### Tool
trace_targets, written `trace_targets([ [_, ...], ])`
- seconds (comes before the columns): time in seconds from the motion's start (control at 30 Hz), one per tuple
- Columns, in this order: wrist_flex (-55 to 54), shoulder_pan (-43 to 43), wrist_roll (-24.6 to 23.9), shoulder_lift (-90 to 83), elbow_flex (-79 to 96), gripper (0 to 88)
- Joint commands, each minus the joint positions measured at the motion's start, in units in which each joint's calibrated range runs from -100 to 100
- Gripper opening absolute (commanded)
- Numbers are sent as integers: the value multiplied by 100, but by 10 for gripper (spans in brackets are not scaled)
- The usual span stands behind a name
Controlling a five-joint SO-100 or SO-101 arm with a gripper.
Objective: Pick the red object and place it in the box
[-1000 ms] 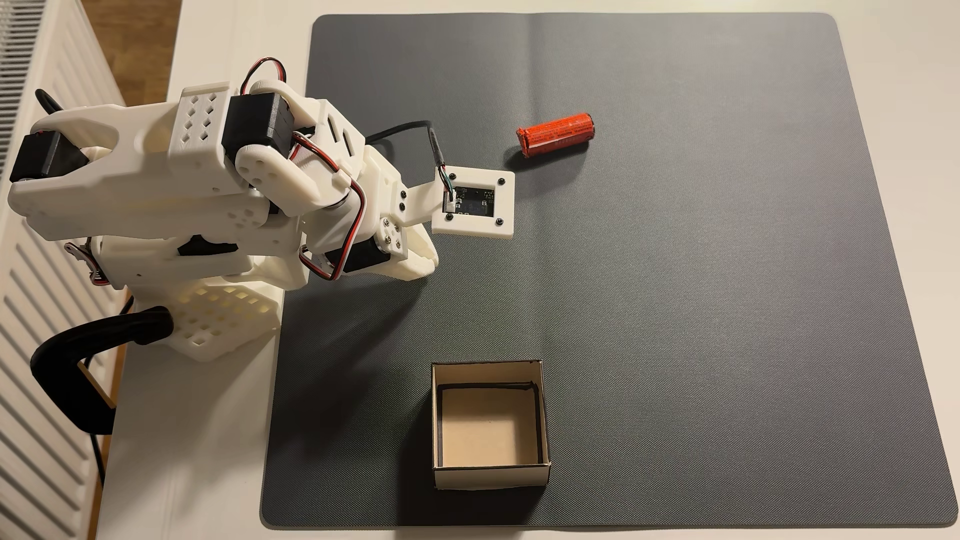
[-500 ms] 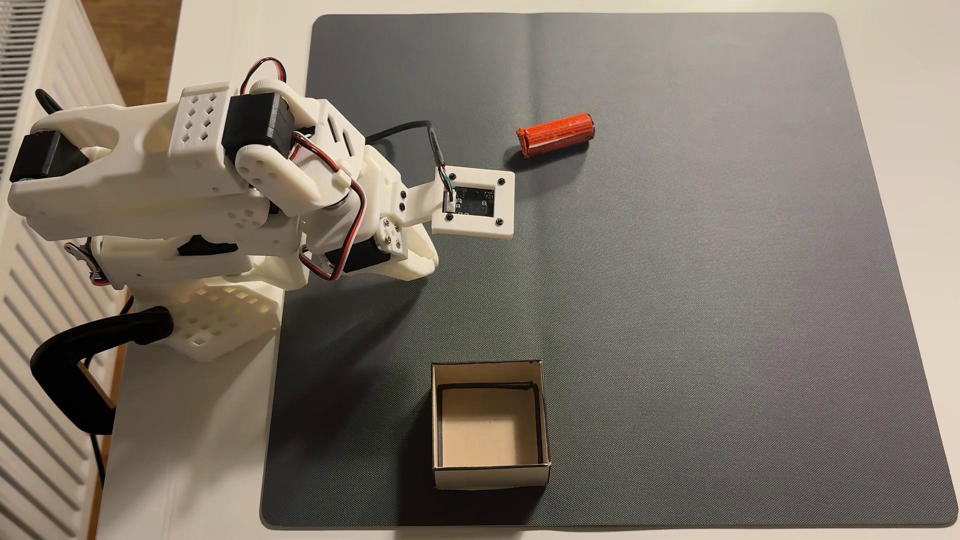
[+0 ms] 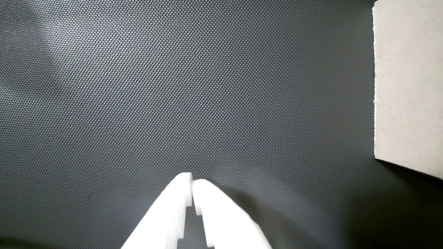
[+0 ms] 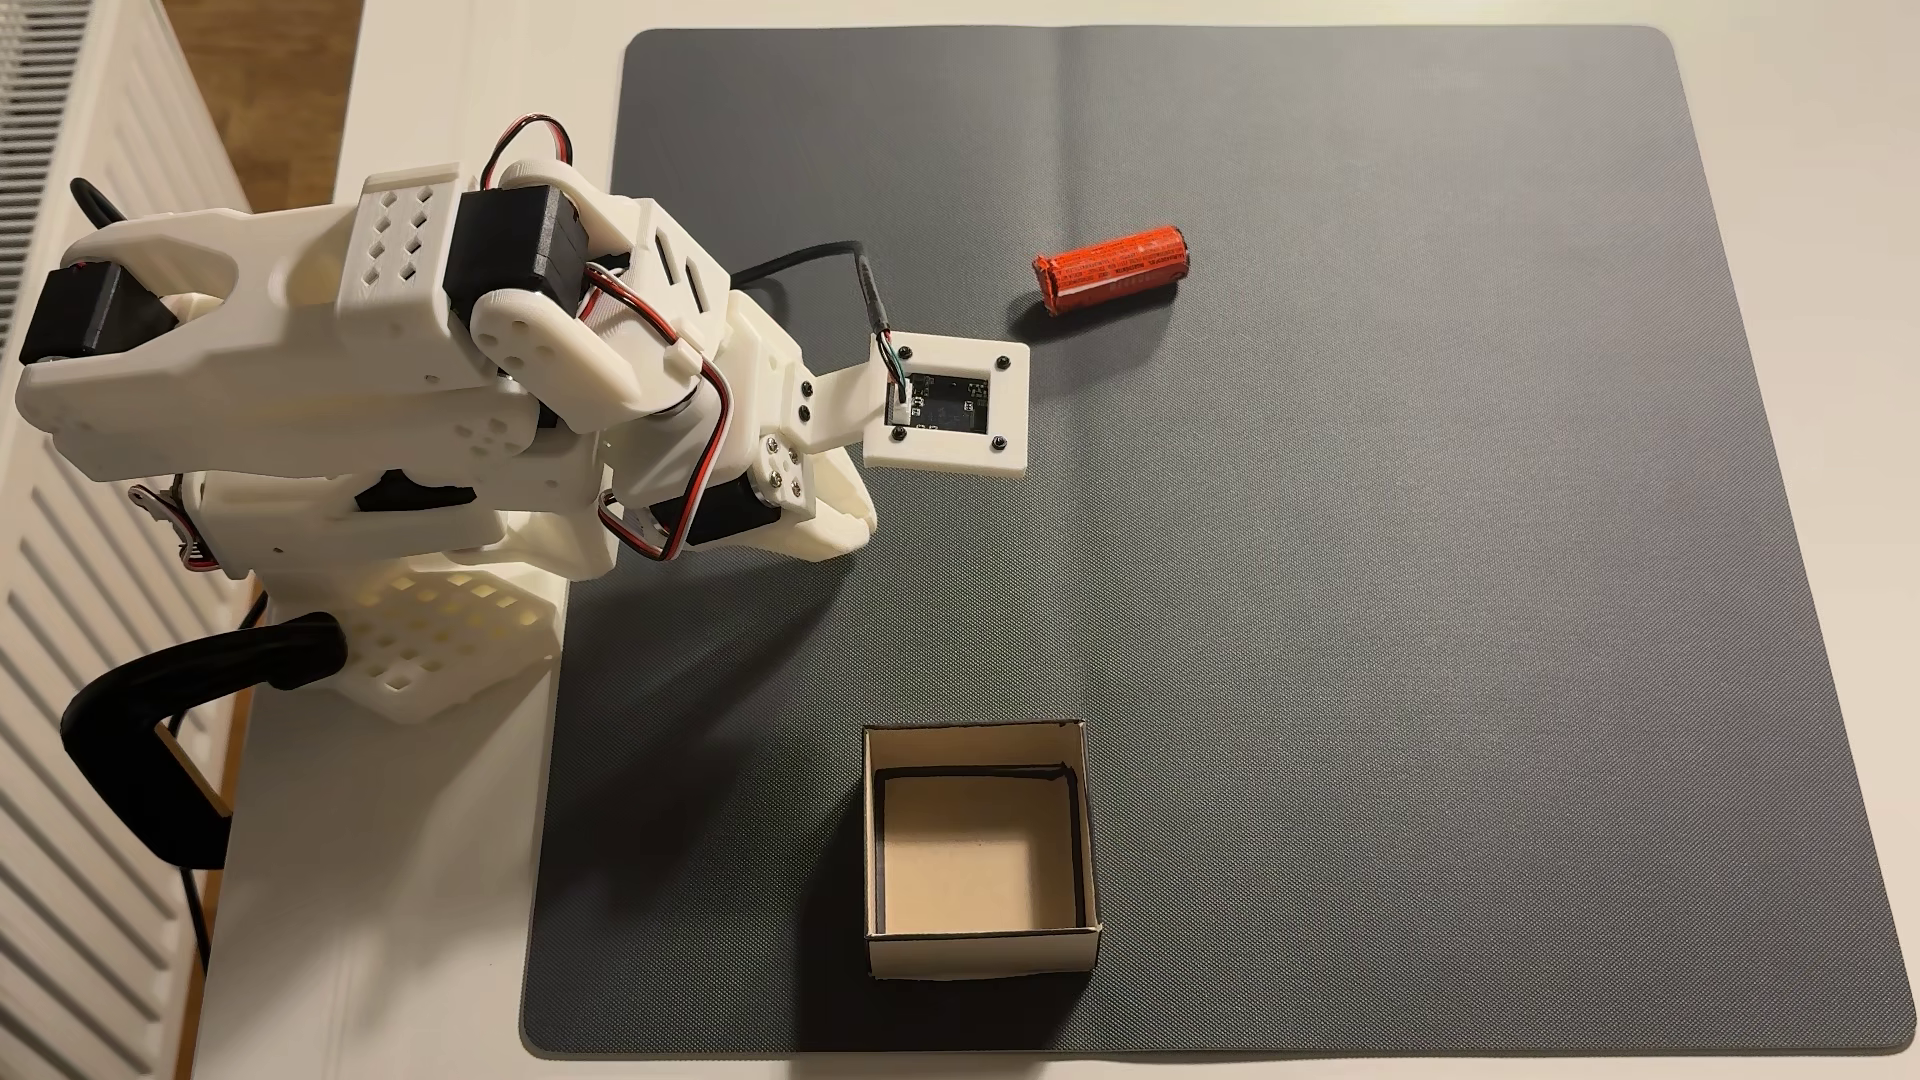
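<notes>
The red object [image 4: 1110, 268], an orange-red cylinder with dark print, lies on its side on the grey mat in the fixed view, up and to the right of the arm. The open cardboard box [image 4: 982, 953] stands empty near the mat's lower edge; one pale outer wall of the box [image 3: 408, 86] fills the right edge of the wrist view. My white gripper [image 3: 192, 181] is shut with its fingertips touching and nothing between them, just above bare mat. In the fixed view the gripper [image 4: 857, 519] sits folded near the arm's base, left of both objects and partly under the wrist camera mount.
A dark grey mat [image 4: 1351, 623] covers most of the white table. The wrist camera plate [image 4: 948, 403] and its cable jut out toward the red object. A black clamp [image 4: 156, 727] holds the base at the table's left edge, beside a white radiator [image 4: 62, 831].
</notes>
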Motion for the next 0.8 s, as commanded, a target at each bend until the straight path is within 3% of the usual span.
trace_targets([
  [0.0, 83, -22, 14, 59, 73, 7],
  [0.6, 22, -356, -28, 33, 64, 7],
  [0.77, -1307, -1010, 14, 33, 64, 7],
])
